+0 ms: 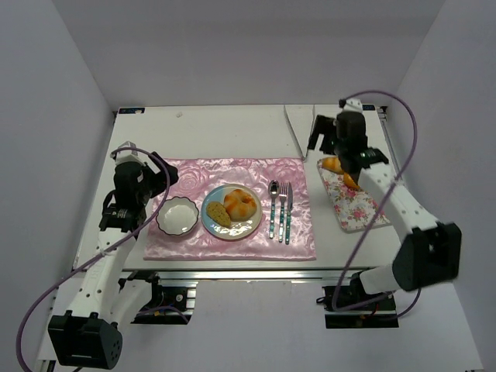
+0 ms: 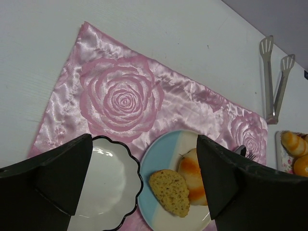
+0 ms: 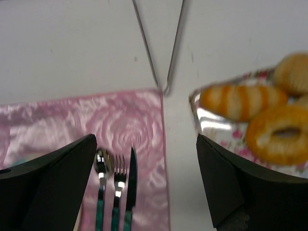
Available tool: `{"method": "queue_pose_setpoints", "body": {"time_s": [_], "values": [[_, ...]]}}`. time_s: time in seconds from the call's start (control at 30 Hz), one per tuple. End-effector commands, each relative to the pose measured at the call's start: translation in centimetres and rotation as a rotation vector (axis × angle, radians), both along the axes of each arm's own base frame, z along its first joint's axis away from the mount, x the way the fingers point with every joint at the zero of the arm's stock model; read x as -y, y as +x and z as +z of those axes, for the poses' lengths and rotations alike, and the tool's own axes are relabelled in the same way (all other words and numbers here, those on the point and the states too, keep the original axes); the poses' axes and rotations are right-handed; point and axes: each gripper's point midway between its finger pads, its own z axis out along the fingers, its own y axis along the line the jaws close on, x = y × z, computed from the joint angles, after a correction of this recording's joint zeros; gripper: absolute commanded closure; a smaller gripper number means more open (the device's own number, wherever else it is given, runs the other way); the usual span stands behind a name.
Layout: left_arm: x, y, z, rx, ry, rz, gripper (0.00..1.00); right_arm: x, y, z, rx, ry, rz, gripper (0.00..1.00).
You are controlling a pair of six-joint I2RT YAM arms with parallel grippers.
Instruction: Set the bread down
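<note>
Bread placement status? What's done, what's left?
Done: a bun and a slice sit on the plate. In hand: nothing; right gripper is open and empty near the tongs, left gripper open above the bowl. Left: several breads lie on the floral tray; whether more must move, I can't tell.

The top camera looks down from above and behind the arm bases over the whole worktop. The left wrist camera sits close over the placemat's left half, the right wrist's over its right edge; both catch the tongs.
</note>
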Motion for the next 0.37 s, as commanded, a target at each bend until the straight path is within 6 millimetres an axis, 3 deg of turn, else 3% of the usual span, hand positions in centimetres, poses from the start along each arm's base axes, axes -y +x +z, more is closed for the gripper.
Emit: {"method": "queue_pose_setpoints", "body": {"time_s": [0.0, 0.07, 0.2, 0.33], "values": [[0.1, -0.6, 1.9, 0.046, -0.027, 0.004, 0.02, -0.7, -5.8, -6.5, -0.141, 0.118, -0.018, 0.11], [0.3, -0.8, 1.9, 0.046, -0.032, -0.002, 0.02, -1.3, -8.1, -6.5, -0.136, 0.163, 0.039, 0.11], [0.2, -1.2, 1.3, 0.034, -0.04, 0.008, 0.02, -0.8, -11.9, -8.5, -0.157, 0.188, 0.06, 0.11], [0.1, -1.4, 0.9, 0.022, -0.043, 0.018, 0.02, -0.2, -12.9, -8.3, -0.13, 0.188, 0.053, 0.11]]}}
